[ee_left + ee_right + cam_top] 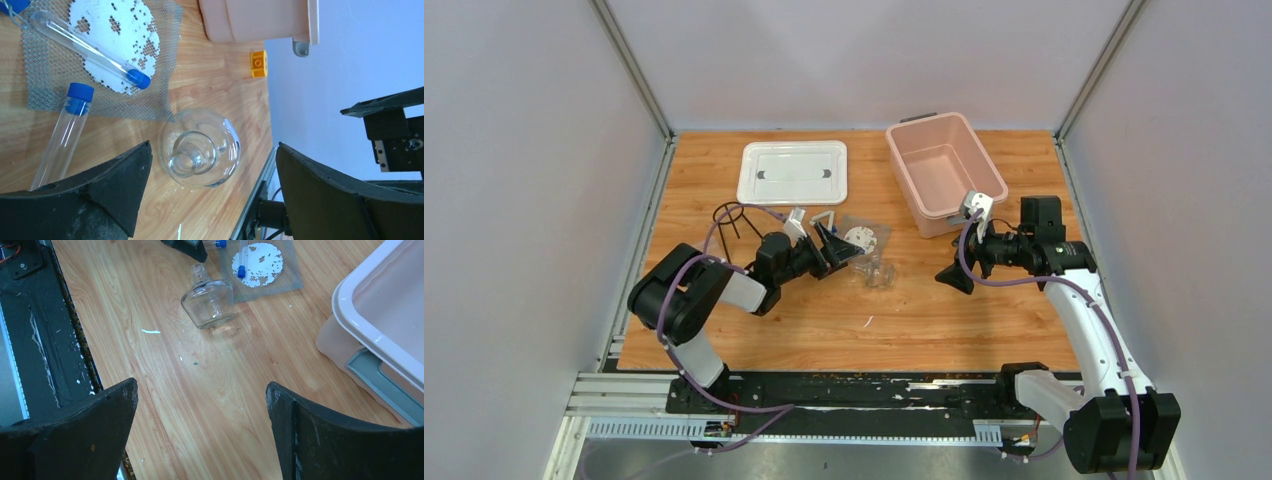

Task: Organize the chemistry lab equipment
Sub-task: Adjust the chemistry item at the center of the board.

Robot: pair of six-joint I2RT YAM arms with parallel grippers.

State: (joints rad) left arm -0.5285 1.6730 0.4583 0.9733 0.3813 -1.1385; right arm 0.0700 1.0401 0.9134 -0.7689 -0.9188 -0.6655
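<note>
A clear glass flask (200, 148) lies on the wood with its mouth towards my left gripper (213, 146). That gripper is open, and both fingers stand apart from the glass. Beyond the flask lies a wire mesh square with a white disc (107, 45). One blue-capped tube (90, 50) rests on the mesh and another (67, 130) beside it. The black wire tripod (734, 218) stands behind the left arm. My right gripper (201, 385) is open over bare wood, well short of the flask (207, 300).
The pink bin (939, 170) sits at the back right, close to the right wrist. Its white lid (794, 172) lies at the back centre. A small orange object (258, 63) rests near the bin. A white sliver (150, 331) lies on the wood.
</note>
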